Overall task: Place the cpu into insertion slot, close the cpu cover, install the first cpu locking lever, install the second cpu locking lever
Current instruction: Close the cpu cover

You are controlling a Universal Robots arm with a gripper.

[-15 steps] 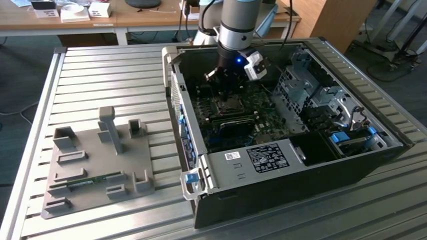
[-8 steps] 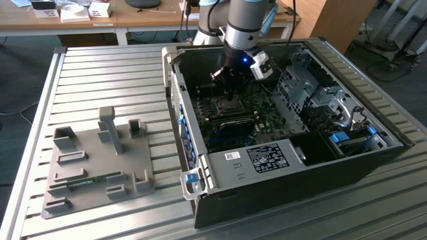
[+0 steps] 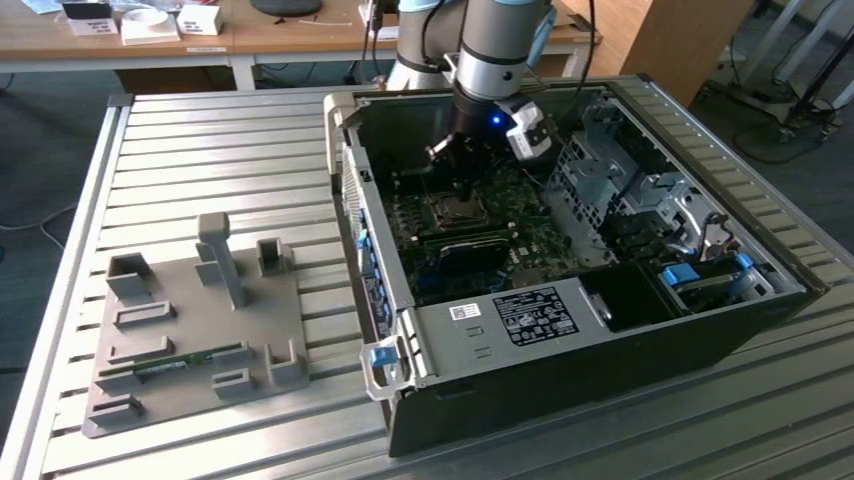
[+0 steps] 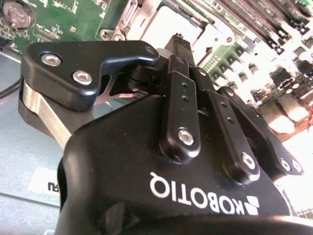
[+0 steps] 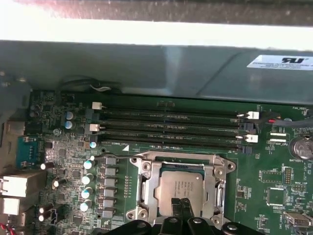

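We find the small silvery square cpu (image 5: 183,188) seated beside the long black memory slots (image 5: 171,128), the silvery metal-frame cpu cover (image 5: 146,182) down around it. Our black gripper (image 5: 184,203), pinched narrow and empty, hangs at the cpu's edge away from those slots; the latching, we judge, is left.

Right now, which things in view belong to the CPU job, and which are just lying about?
Job: cpu; cpu cover, down around it; gripper, shut, by the cpu.
Lying about: memory slots; grey fixture tray; memory stick on it.
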